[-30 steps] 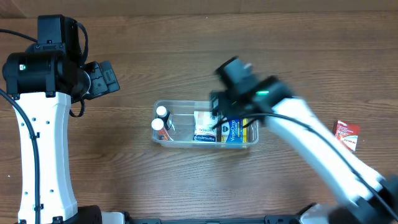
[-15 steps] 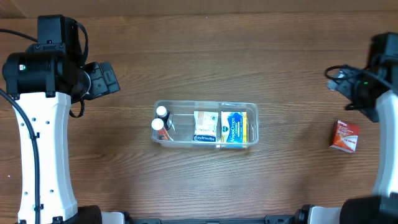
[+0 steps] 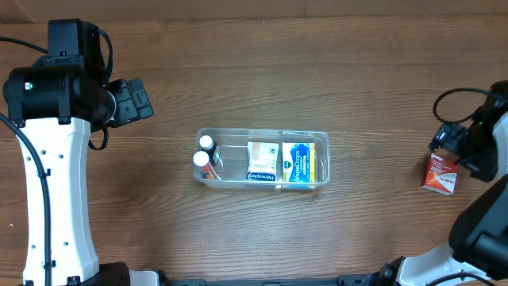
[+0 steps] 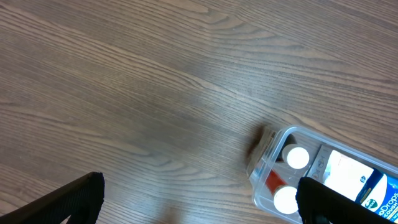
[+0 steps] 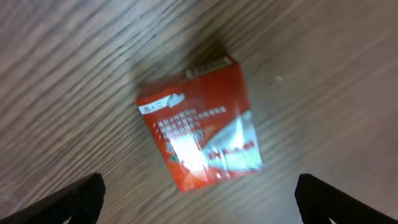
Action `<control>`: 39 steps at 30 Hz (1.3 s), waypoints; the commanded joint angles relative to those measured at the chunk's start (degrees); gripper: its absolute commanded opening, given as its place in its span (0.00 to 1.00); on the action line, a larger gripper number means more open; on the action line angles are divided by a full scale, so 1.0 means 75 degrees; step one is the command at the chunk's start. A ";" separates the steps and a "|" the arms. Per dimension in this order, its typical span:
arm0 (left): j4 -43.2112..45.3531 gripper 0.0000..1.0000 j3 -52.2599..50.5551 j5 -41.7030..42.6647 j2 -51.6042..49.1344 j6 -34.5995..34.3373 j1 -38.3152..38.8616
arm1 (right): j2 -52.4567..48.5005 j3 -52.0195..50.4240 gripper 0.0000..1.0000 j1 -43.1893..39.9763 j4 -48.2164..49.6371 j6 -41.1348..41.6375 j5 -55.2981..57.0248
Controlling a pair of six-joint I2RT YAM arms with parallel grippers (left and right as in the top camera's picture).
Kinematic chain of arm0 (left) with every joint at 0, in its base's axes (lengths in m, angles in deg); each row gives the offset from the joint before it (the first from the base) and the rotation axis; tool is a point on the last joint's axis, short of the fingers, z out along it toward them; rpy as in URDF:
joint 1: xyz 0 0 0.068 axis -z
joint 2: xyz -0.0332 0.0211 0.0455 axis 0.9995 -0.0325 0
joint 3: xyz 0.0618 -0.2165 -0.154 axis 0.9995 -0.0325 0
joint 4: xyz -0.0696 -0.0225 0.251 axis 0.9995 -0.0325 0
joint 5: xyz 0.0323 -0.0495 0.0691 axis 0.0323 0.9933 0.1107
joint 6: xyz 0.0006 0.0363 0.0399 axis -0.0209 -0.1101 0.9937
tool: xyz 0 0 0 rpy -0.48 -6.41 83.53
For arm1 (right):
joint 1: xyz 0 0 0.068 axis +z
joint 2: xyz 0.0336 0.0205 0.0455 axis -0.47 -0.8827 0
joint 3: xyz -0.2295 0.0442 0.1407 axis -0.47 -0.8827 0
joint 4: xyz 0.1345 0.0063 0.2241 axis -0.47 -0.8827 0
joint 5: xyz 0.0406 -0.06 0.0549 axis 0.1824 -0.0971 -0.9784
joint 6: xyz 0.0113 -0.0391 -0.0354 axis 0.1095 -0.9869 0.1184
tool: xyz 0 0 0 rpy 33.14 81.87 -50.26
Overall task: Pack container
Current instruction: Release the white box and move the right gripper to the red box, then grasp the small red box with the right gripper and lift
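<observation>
- While the right fingers (image 5: 78, 199) hung spread wide above the red box (image 5: 202, 124), gripping nothing, the container (image 3: 235, 159) lay at the middle of the table (image 3: 238, 71), well apart from that box near the right edge.
- The left fingers (image 4: 68, 202) stood wide and empty, towards the left edge.
- The container held two white-capped bottles (image 3: 206, 143) and two flat boxes (image 3: 295, 164).
- Judged handling: thin clear plastic, light, somewhat flexible, smooth-walled and likely to slide on the table.
- Recommended hold: the rim of a short end wall, with moderate pressure only.
</observation>
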 commanded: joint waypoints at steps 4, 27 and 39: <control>0.0000 1.00 0.0079 0.0073 -0.0026 0.0114 -0.0035 | -0.0015 -0.0548 1.00 -0.0047 0.0659 -0.0504 -0.0143; -0.0012 1.00 0.0079 0.0236 -0.0026 0.0114 -0.0035 | -0.0050 -0.1935 1.00 -0.0306 0.2521 -0.0560 -0.0353; -0.0015 1.00 0.0079 0.0236 -0.0026 0.0114 -0.0035 | -0.0050 -0.2296 0.83 -0.0306 0.2911 -0.0548 -0.0842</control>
